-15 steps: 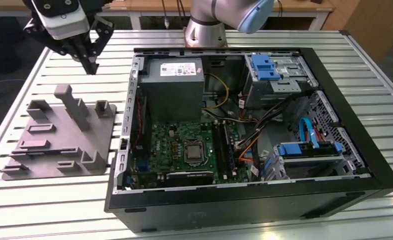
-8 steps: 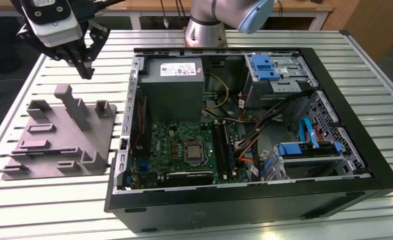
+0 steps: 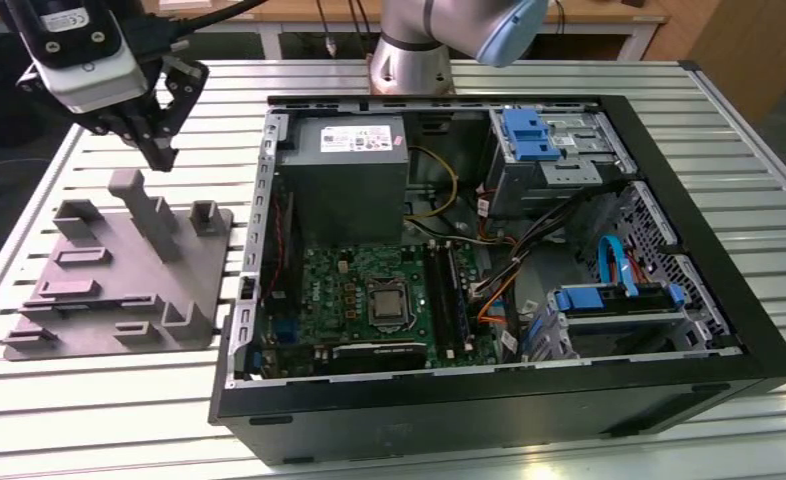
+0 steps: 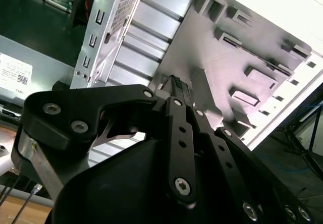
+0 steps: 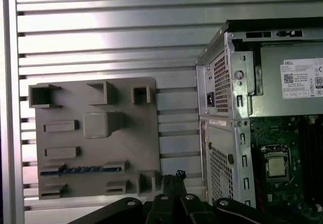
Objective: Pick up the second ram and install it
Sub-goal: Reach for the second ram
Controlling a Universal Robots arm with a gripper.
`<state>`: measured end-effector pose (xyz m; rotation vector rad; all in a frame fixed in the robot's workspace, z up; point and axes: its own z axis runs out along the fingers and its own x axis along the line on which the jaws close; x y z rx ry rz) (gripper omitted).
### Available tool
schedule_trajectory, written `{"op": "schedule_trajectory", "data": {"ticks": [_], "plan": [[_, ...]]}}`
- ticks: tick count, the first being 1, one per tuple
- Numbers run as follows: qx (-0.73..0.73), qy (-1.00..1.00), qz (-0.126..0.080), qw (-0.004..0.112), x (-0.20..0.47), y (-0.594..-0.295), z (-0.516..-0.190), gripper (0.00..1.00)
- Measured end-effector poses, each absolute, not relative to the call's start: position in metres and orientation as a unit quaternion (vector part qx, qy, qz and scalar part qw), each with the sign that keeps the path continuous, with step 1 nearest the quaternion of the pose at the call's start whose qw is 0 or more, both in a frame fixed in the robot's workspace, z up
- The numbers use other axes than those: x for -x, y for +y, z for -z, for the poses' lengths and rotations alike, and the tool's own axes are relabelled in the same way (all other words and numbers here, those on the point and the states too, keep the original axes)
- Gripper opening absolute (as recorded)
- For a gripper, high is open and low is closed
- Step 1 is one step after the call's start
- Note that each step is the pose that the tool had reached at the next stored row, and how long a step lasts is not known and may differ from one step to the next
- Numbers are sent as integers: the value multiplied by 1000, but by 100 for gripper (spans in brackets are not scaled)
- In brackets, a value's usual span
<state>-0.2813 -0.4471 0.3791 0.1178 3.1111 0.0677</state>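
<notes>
The second ram (image 5: 81, 169) stands on edge in a long slot of the grey fixture (image 5: 136, 143), on the half of the fixture away from the computer case (image 5: 222, 148). Its upper edge shows as a thin dark-blue strip between two raised tabs. It has not been lifted.

In the exterior view the fixture (image 3: 193, 275) sits on the slatted table (image 3: 100, 420) at the left of the frame. The open computer case (image 3: 500, 400) occupies the centre and right, with the motherboard (image 3: 353, 300) exposed inside.

The end effector (image 3: 157, 150) hangs at the upper left of the frame, above the far edge of the fixture and clear of it. Its fingers are drawn together at the tips and carry nothing. Both wrist views agree with this; the first wrist view places the fingertips (image 5: 173, 177) off to one side of the stick, not over it.

Step in hand, as judged: approach for the pick.

- Centre the end effector over the middle of the stick's length.
- Turn the jaws so they close across the thin board, not along it.
- Open the jaws before descending.
- Descend vertically between the tabs to avoid striking them.
- Grip only the exposed upper edge, then lift straight out of the slot.
</notes>
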Motion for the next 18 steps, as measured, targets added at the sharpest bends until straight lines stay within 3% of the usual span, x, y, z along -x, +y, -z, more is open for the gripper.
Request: {"op": "schedule_trajectory", "data": {"ticks": [12, 17, 18], "plan": [[-38, 999, -22, 13, 320, -455, -366, 10], [-38, 999, -20, -12, 321, -455, -363, 10], [-38, 999, -19, -12, 321, -455, -363, 10]]}}
